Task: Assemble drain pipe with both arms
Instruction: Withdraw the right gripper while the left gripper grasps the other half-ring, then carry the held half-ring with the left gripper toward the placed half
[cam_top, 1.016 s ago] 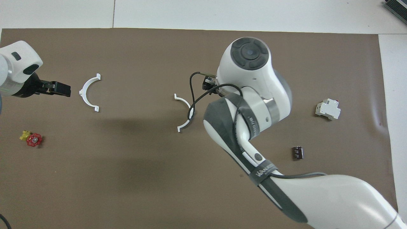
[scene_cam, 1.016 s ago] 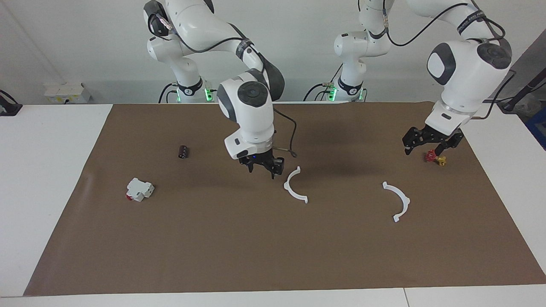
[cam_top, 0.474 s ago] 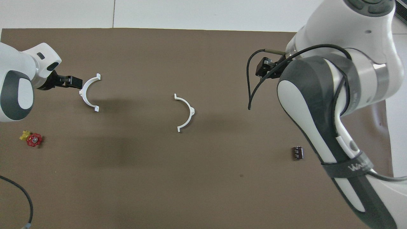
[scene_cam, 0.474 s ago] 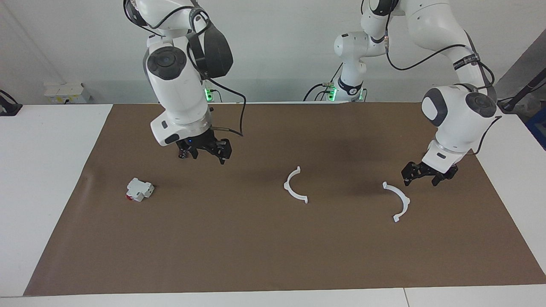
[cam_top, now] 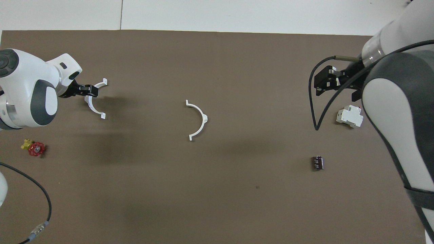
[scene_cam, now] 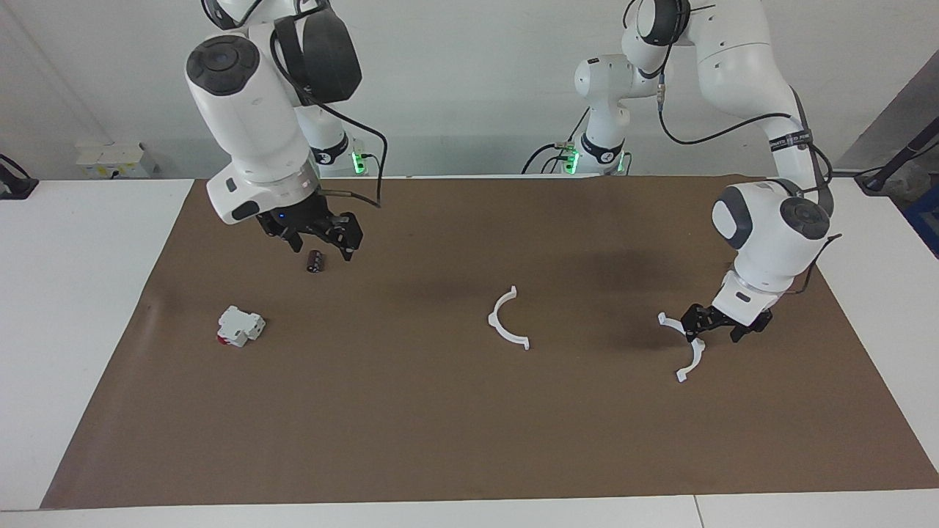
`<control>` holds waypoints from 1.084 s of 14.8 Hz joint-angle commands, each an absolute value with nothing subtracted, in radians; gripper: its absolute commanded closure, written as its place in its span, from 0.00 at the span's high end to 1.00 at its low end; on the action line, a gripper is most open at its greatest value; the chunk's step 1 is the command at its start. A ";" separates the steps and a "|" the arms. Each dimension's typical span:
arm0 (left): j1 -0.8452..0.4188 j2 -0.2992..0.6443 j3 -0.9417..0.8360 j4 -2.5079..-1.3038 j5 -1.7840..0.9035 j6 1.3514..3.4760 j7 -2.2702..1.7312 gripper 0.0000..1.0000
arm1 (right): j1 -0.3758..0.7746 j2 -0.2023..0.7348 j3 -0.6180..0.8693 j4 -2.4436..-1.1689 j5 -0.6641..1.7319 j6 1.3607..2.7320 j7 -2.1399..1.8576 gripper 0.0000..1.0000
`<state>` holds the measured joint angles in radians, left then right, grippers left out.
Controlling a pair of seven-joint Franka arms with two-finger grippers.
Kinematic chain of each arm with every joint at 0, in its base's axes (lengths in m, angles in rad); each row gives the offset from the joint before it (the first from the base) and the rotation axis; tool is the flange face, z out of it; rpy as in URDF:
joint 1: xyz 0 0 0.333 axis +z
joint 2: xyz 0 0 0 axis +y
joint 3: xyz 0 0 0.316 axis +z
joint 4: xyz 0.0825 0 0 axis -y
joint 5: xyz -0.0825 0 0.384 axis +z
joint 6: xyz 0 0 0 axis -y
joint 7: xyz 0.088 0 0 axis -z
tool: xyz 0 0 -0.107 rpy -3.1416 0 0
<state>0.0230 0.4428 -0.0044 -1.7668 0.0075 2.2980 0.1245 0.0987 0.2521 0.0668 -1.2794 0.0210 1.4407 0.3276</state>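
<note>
Half-rings of the white drain pipe lie apart on the brown mat (scene_cam: 440,425), not joined. The first half-ring (scene_cam: 692,357) lies toward the left arm's end of the table. The left gripper (scene_cam: 710,331) is down at mat level on the middle of its curve, and the overhead view shows the gripper's tip over the arc's middle. This claw has not yet closed on the plastic. The second half-ring (scene_cam: 493,323) lies flat near the middle of the mat, well apart from the first, with nothing touching it. The right gripper (scene_cam: 320,244) hangs in the air over the right arm's end of the mat, its claw open and empty, high up and off to one side of a small black cylinder (scene_cam: 315,261). A white boxy block (scene_cam: 240,326) with a red part lies farther from the robots than the cylinder. A small red valve (cam_top: 36,149) lies by the left arm
</note>
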 commanded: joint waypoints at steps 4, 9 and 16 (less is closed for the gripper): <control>0.046 0.445 -0.014 -1.836 0.011 2.382 0.133 0.66 | -0.009 0.057 0.072 -1.528 0.031 1.447 0.120 0.96; 0.049 0.442 -0.014 -1.842 -0.017 2.373 0.130 0.43 | -0.101 0.048 0.072 -1.535 0.029 1.447 -0.049 0.97; 0.034 0.433 -0.012 -1.804 -0.055 2.301 0.120 0.00 | -0.129 0.031 0.072 -1.558 0.031 1.459 -0.090 0.98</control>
<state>0.0349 0.4500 -0.0084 -1.8149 -0.0401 2.3483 0.1241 -0.1102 0.0714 0.0646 -1.5032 0.0208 1.4317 -0.0517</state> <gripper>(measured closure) 0.793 0.022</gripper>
